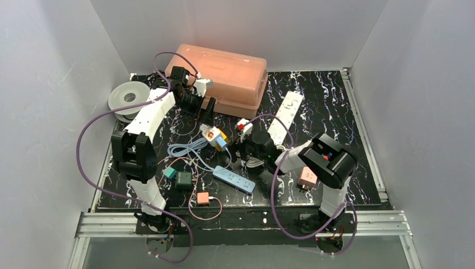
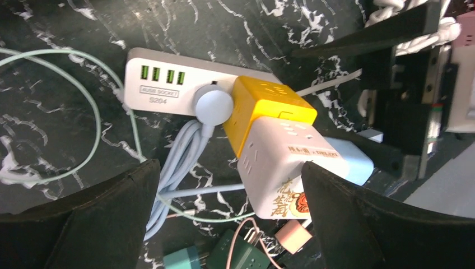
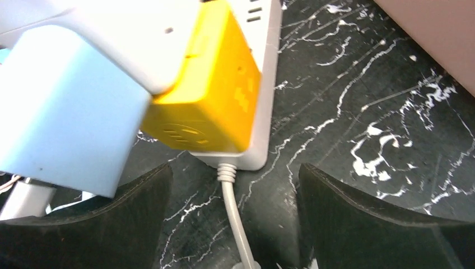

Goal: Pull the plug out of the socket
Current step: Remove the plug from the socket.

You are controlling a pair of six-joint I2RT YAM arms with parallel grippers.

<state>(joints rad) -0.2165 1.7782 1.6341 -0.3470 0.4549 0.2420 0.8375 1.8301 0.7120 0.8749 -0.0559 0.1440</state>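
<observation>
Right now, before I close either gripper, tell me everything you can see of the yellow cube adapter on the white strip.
The yellow cube adapter is a glossy plastic block with rounded edges and small socket slots on its faces. It sits on one end of the white power strip, apparently plugged in, overhanging a long edge, right beside a round pale-blue plug. A white cube is joined to its outer face, and a pale-blue block hangs off that.

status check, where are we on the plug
left gripper open above yellow cube adapter. right gripper open at cord end of white power strip. round blue plug seated in strip, cube tight beside it.
</observation>
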